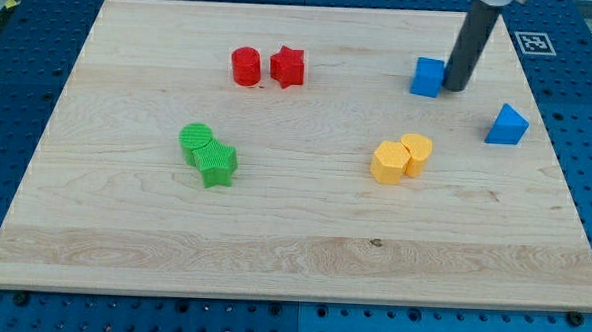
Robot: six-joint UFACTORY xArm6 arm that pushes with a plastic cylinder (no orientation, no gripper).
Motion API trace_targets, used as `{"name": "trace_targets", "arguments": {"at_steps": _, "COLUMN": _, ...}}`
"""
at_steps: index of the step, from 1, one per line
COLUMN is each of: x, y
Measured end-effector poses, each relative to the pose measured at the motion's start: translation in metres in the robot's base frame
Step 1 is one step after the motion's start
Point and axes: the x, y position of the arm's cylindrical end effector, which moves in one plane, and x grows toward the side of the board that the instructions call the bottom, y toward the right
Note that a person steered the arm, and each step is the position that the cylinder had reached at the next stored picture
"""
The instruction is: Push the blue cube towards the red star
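Observation:
The blue cube (428, 77) sits on the wooden board at the view's upper right. The red star (287, 67) lies to its left, near the top middle, just apart from a red cylinder (245, 66) on its left side. My tip (453, 88) is the lower end of the dark rod and stands right against the blue cube's right side, on the side away from the red star.
A second blue block (506, 125), wedge-like, lies right of my tip. Two yellow blocks (400, 157) touch each other below the cube. A green cylinder (196, 139) and green star (215, 163) sit at the left. The board's edge (290, 294) runs along the bottom.

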Motion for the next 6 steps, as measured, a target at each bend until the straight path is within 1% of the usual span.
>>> {"name": "trace_targets", "arguments": {"at_steps": 1, "x": -0.01, "y": -0.017}}
{"name": "trace_targets", "arguments": {"at_steps": 2, "x": -0.054, "y": -0.017}}
{"name": "trace_targets", "arguments": {"at_steps": 3, "x": -0.061, "y": -0.017}}
{"name": "trace_targets", "arguments": {"at_steps": 4, "x": -0.034, "y": -0.014}}
{"name": "trace_targets", "arguments": {"at_steps": 6, "x": -0.025, "y": -0.023}}
